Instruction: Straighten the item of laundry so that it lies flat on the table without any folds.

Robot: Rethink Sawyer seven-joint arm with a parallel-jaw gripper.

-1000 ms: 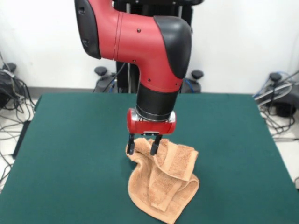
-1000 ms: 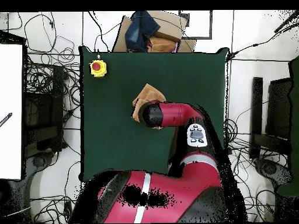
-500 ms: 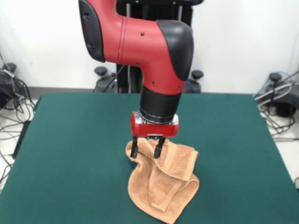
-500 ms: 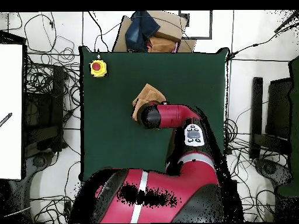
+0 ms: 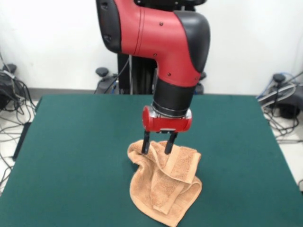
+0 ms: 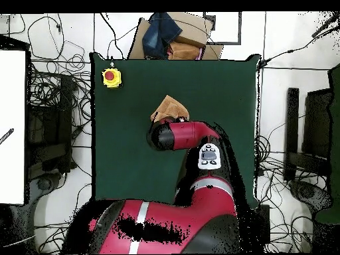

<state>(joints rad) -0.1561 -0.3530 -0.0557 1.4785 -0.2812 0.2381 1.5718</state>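
The item of laundry [image 5: 165, 182] is a peach-orange towel lying crumpled in thick folds on the near middle of the green table [image 5: 71, 142]. My gripper [image 5: 157, 147] hangs open over the towel's far edge. Its two black fingers [image 5: 146, 142] point straight down, their tips at the top fold, and nothing is held between them. In the overhead view the towel [image 6: 169, 106] shows as a small bunched shape near the table's [image 6: 219, 86] middle. The red arm [image 6: 182, 135] covers part of the towel there and hides the gripper.
A yellow box with a red button [image 6: 111, 77] sits at one table corner. A cardboard box with dark cloth [image 6: 172, 36] lies just beyond the table edge. Cables cover the floor on both sides, and a white panel [image 6: 12, 126] stands off to one side.
In the front view the arm and open gripper have shifted right along the towel's far edge, from its left corner toward its middle. The towel has kept its shape.
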